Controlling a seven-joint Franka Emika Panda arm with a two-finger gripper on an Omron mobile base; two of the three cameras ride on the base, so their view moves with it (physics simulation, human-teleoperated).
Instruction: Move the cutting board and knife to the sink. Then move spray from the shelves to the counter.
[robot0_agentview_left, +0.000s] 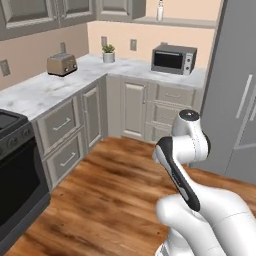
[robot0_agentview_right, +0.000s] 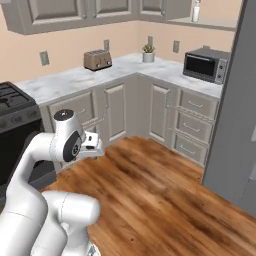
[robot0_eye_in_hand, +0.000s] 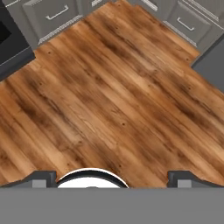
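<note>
Soft, even light fills all three pictures, with no clear source and no hard shadows. The white marble counter (robot0_agentview_left: 45, 90) looks bright but shows no glare. The wooden floor (robot0_eye_in_hand: 113, 96) carries a faint sheen and its grain looks smeared. Edges everywhere are slightly soft and low in detail, and straight lines stay straight toward the picture borders.

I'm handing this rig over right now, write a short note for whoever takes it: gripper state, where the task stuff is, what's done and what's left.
Gripper: open and empty, pointing down at the wooden floor, arm folded near the base.
Spray: upright on the shelf, above the microwave.
Counter: carries a toaster, a small plant and the microwave.
Whether the board and knife step is done cannot be judged from here.
Left: take the spray from the shelf and set it on the counter.
</note>
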